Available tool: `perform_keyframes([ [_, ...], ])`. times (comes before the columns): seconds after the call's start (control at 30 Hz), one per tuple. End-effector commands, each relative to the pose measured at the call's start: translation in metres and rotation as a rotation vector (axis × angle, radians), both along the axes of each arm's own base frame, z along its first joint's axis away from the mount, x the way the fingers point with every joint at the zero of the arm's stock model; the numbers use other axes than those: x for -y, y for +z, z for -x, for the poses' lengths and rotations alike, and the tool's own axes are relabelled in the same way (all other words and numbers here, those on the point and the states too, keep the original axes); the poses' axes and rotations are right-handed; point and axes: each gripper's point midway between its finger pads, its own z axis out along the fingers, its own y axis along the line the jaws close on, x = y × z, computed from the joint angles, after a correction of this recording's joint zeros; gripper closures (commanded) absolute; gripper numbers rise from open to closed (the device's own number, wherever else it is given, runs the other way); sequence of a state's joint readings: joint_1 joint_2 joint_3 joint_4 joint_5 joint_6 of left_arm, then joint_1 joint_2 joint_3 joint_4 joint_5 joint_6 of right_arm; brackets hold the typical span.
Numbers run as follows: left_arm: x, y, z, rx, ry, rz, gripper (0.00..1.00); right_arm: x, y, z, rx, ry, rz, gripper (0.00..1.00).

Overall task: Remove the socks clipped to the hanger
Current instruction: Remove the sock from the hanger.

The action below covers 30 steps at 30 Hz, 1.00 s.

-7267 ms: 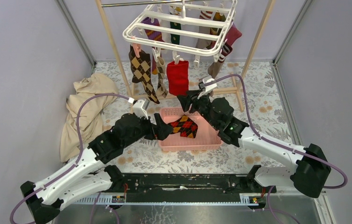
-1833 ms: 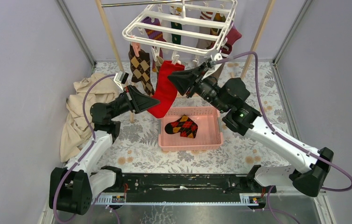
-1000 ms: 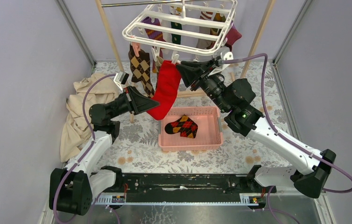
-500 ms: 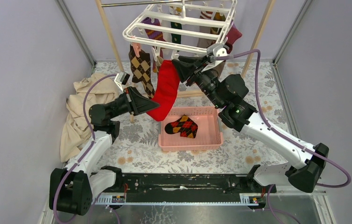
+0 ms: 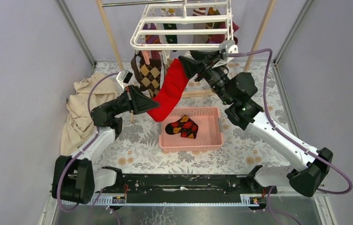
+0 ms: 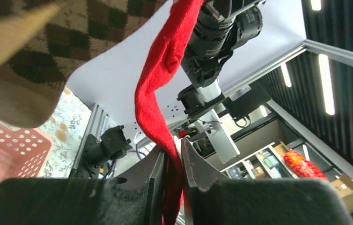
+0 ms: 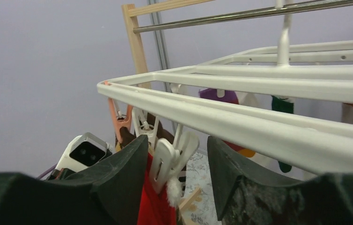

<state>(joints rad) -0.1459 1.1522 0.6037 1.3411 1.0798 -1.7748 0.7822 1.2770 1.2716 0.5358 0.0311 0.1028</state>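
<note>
The white hanger [image 5: 182,46] hangs at the top with several socks clipped under it. A red sock [image 5: 170,91] stretches slantwise from a white clip [image 7: 171,159] on the front bar [image 7: 240,123] down to my left gripper [image 5: 152,106], which is shut on its lower end [image 6: 171,161]. My right gripper [image 5: 187,62] is up at that clip, its jaws [image 7: 177,146] open on either side of it. The clip pinches the sock's top [image 7: 158,206]. A brown-yellow argyle sock [image 5: 149,76] hangs just left of the red one.
A pink basket [image 5: 212,140] below holds one dark argyle sock [image 5: 182,126]. A beige cloth [image 5: 83,110] lies heaped at the left. Wooden poles [image 5: 113,47] of the frame stand on both sides of the hanger, with a metal rod [image 7: 259,14] above.
My right gripper's jaws have spread apart around the clip. The hanger has swung to the right and back, and the red sock is pulled more slanted. The left gripper keeps its hold.
</note>
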Motion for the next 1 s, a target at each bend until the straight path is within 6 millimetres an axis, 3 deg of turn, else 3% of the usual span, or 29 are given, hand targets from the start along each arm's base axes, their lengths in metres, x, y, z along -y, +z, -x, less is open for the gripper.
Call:
perform_keyframes([
  [0.0,-0.004,0.023,0.013,0.084,-0.068,0.048,0.78,0.025,0.029,0.018,0.074,0.04,-0.066,0.4],
  [0.23,-0.003,0.034,0.007,0.1,-0.08,0.047,0.78,0.046,0.024,0.033,0.067,0.047,-0.019,0.34],
  [0.53,-0.002,0.033,0.0,0.072,-0.086,0.048,0.78,0.064,0.014,0.04,0.042,0.065,0.013,0.39],
  [0.83,-0.002,0.031,-0.002,0.054,-0.091,0.046,0.78,0.074,0.013,0.025,-0.033,0.245,-0.037,0.4],
  [0.97,-0.001,0.029,-0.002,0.05,-0.092,0.043,0.78,0.067,0.012,0.02,-0.033,0.323,-0.047,0.4],
])
